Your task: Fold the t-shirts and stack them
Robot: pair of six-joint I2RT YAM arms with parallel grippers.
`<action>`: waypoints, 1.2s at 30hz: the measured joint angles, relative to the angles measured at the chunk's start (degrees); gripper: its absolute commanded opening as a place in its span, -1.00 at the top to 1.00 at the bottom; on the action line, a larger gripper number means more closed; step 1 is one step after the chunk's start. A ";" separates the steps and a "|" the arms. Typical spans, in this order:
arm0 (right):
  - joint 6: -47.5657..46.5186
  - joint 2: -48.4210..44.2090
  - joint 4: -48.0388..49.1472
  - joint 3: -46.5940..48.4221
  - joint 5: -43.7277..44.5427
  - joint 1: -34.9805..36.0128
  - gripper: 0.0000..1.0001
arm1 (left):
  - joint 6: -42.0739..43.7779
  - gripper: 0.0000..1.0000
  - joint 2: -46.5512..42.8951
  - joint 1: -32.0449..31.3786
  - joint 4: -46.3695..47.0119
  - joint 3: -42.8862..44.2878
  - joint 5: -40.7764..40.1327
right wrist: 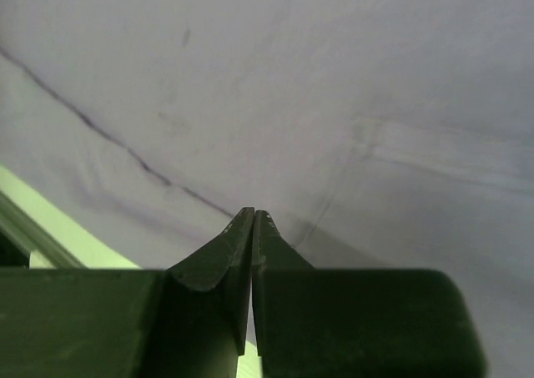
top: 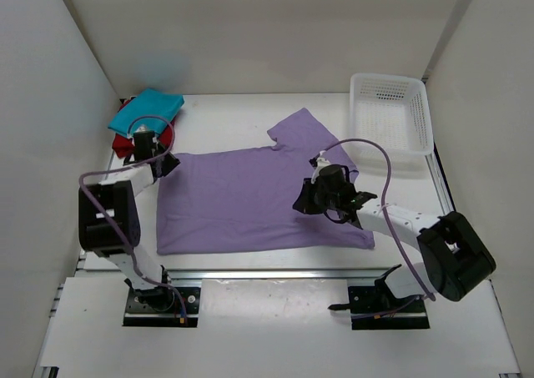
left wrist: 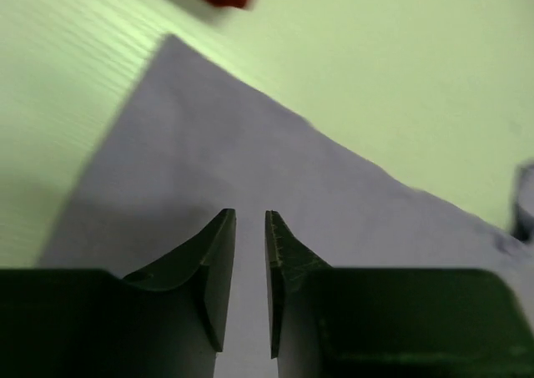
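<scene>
One pale lavender cloth t-shirt (top: 259,199) lies spread nearly flat across the middle of the white table (top: 225,119), with one sleeve pointing to 1 o'clock. It looks like the shirt now due for folding. A folded teal-blue cloth t-shirt (top: 148,109) rests on a deep red cloth t-shirt (top: 123,147) at 10 o'clock, touching it, so I judge that pile to be the stack. The left pincer (left wrist: 250,215) hovers over the lavender shirt's 10 o'clock corner, its jaws a narrow gap apart with cloth showing between them. The right pincer (right wrist: 253,213) hovers above the shirt's 3 o'clock side with its jaws pressed together; whether it has nipped any cloth I cannot tell. To fold well, each pincer should probably catch only the top layer close to an edge. Both should then lift together and carry the cloth over evenly, so the crease runs straight and nothing bunches. Plain white walls (top: 250,36) close in the table on three sides, and its smooth top should let cloth slide. A white plastic mesh basket (top: 385,78) stands at 2 o'clock, near the sleeve but apart from it.
</scene>
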 measured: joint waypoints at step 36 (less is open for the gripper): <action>0.46 -5.03 5.55 -1.29 -4.98 -5.86 0.90 | 7.67 0.33 24.39 2.95 -16.24 28.50 -5.95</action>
